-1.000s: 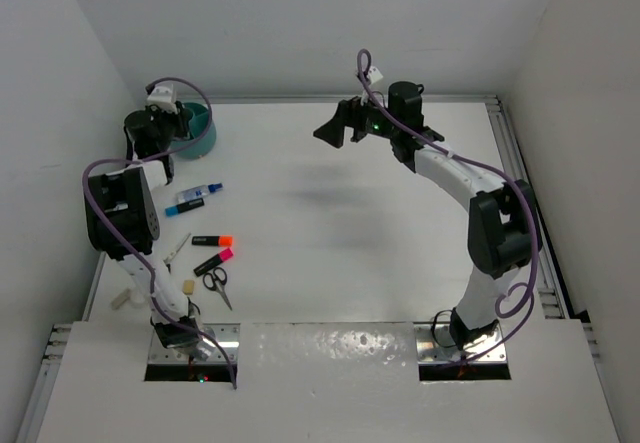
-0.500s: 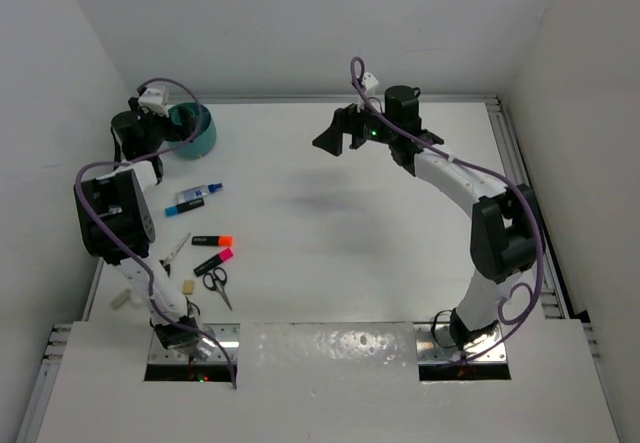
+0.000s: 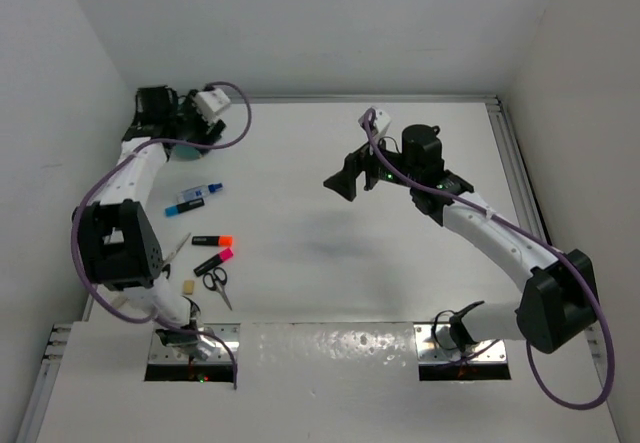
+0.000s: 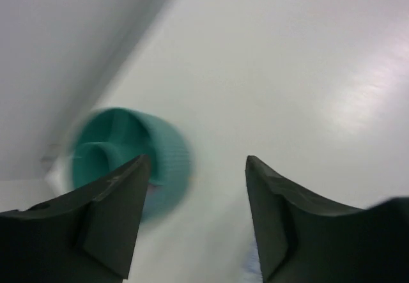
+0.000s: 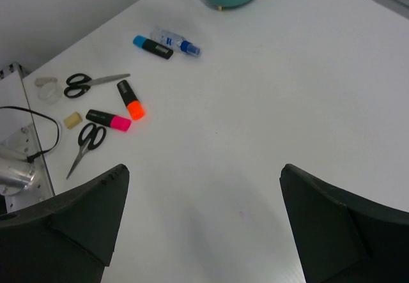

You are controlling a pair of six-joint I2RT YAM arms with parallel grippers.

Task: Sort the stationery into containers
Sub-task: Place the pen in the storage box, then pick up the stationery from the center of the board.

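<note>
Left gripper (image 4: pixel 196 161): jaws spread wide with nothing between them. From my seat it hangs over the far-left corner of the worktop (image 3: pixel 330 263), by the cup.
Cup (image 4: pixel 128 161): teal, upright, inner dividers showing. It is smeared in my left wrist view, lying above and left of the gap between the jaws. In the top view the left wrist hides most of it.
Right gripper (image 5: pixel 203 168): jaws released and empty, held above the middle of the worktop and well apart from every item.
Blue marker (image 5: pixel 153 46): lies flat on the worktop near the cup, just beside a clear marker (image 5: pixel 176 41) with a blue cap.
Orange marker (image 5: pixel 131 99): black body, lying flat, with the pink marker (image 5: pixel 108 120) just beside it.
Scissors (image 5: pixel 92 82): black handles, closed, near the left edge.
Second scissors (image 5: pixel 86 142): also closed, lying on the near side of the pink marker.
Eraser (image 5: pixel 72 119): tan, just beside the pink marker's black end.
Sorting: every item listed lies on the worktop outside the cup — what the cup holds I cannot tell.
</note>
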